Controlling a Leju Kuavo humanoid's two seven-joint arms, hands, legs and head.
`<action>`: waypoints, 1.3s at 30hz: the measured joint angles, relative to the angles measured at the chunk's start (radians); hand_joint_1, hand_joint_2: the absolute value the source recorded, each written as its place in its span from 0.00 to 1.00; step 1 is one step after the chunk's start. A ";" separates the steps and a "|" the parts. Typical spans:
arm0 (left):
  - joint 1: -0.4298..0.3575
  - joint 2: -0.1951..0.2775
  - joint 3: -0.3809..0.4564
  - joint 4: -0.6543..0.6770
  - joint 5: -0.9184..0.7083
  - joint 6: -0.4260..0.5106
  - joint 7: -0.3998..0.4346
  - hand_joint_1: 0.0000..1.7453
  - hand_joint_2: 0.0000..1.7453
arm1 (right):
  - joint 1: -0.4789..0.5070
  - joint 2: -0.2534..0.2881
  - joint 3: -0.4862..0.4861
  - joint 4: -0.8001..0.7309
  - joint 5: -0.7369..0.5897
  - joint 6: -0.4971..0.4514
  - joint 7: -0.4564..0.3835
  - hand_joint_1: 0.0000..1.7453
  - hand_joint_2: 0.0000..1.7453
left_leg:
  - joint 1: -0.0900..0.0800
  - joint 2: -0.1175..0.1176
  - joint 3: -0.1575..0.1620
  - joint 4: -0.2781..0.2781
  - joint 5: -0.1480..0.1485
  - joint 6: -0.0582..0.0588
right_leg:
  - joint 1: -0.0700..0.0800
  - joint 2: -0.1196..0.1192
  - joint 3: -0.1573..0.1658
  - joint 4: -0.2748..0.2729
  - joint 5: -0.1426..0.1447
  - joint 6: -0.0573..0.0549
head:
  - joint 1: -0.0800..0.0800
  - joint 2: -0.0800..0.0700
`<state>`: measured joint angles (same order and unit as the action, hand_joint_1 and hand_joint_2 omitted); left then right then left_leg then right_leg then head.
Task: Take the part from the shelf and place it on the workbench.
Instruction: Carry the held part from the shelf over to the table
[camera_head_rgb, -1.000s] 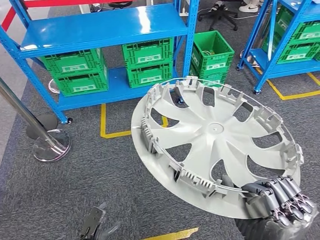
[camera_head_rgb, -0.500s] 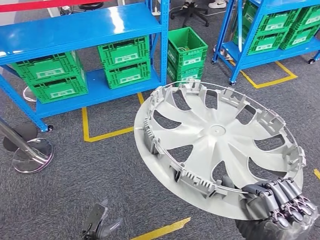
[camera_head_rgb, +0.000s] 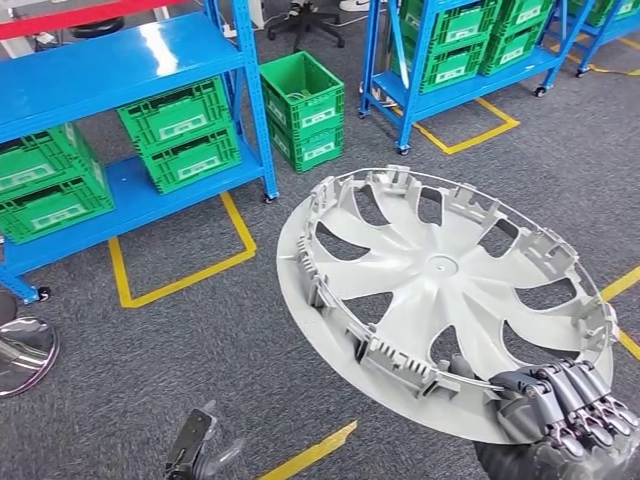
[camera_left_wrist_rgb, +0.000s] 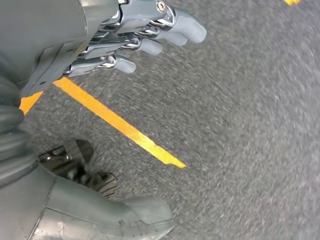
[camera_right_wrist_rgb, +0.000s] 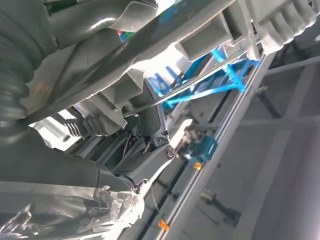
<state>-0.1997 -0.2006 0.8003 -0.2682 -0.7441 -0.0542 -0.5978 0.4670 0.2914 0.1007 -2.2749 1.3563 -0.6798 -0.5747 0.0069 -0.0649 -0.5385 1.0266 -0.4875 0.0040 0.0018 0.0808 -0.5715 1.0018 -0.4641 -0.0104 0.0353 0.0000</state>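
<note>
the part (camera_head_rgb: 445, 290) — a pale grey wheel cover, spoked, clips and ribs facing up — is off the shelf (camera_head_rgb: 128, 60) and in the air, carried out in front of the body over grey carpet (camera_head_rgb: 226, 340). it sits tilted, far edge higher, near edge low by the right hand (camera_head_rgb: 562, 410).

right hand grips the cover at its near rim, dark fingers (camera_head_rgb: 581, 395) curled over the top edge; in the right wrist view the rim (camera_right_wrist_rgb: 151, 45) runs right across the thumb side, so the hold looks like a clamp on the lip alone. judgement: one-point hold on a wide light disc — hence the tilt, and the long overhang would make it prone to swing or slip on a turn.

left hand (camera_head_rgb: 198, 448) hangs low by the body, holding nothing; in its wrist view the fingers (camera_left_wrist_rgb: 151, 37) are straight and apart from the thumb (camera_left_wrist_rgb: 124, 220), above a yellow floor line (camera_left_wrist_rgb: 120, 125). likely kept down to stay clear of the cover.

around: blue shelf with green crates (camera_head_rgb: 181, 130), two stacked crates on the floor (camera_head_rgb: 302, 95), second rack (camera_head_rgb: 468, 50) beyond. no workbench seen yet.

judgement: pick done, carry stage; placing not begun. next need — find the bench, keep the cover level enough to set flat.
</note>
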 joint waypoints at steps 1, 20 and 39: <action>0.000 0.000 -0.002 0.000 -0.002 0.006 0.001 0.00 1.00 | 0.002 0.000 0.001 -0.003 0.002 0.000 0.004 1.00 1.00 | -0.001 -0.012 0.008 -0.022 0.000 0.003 | -0.002 0.009 -0.007 0.002 0.003 0.005 | 0.000 0.000; -0.019 -0.011 -0.024 0.000 -0.014 0.167 0.028 0.00 1.00 | 0.026 0.003 0.002 -0.041 0.002 0.000 0.036 1.00 1.00 | -0.003 0.137 0.008 -0.031 -0.009 -0.024 | -0.006 -0.105 0.011 -0.011 -0.008 0.010 | 0.008 0.000; -0.015 -0.014 -0.051 0.000 -0.045 0.322 0.046 0.00 1.00 | 0.031 0.005 0.008 -0.069 0.006 0.000 0.086 1.00 1.00 | 0.005 0.075 0.009 -0.042 0.001 0.012 | -0.007 -0.066 -0.138 0.224 -0.103 0.040 | 0.018 0.000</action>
<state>-0.2144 -0.2141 0.7490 -0.2682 -0.7892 0.2682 -0.5521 0.4982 0.2968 0.1082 -2.3438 1.3621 -0.6802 -0.4884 0.0121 0.0098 -0.5295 0.9844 -0.4863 0.0158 -0.0050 0.0153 -0.7096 1.2260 -0.5672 0.0300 0.0537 0.0000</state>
